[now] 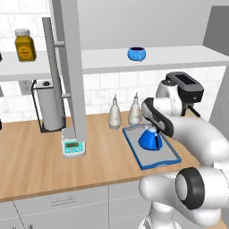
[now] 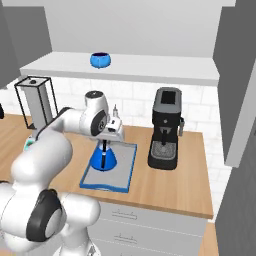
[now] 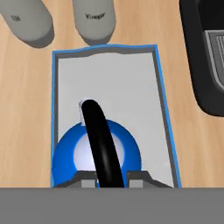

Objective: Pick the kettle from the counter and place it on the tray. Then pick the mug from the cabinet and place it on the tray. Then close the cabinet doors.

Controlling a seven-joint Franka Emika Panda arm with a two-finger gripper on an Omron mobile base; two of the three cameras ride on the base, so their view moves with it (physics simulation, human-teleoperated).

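The kettle (image 3: 96, 151) is seen inside the tray (image 3: 113, 74), its black handle pinched between the gripper (image 3: 111, 180) fingers; whether it rests on the tray floor cannot be told. The first placement is judged nearly done, release being left. Beyond the tray, "Vinegar" is read faintly on one grey bottle (image 3: 93, 17). Farther, the mug (image 1: 136, 53) sits on the cabinet shelf (image 1: 179, 56), not fetched, and the door (image 1: 71, 67) stands open.

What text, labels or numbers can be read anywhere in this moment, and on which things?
"Vinegar", faint: on the right grey bottle.
Short word on the left grey bottle: too blurred to read.
Label on the yellow jar: too small to read.
Display of the small scale: nothing legible.
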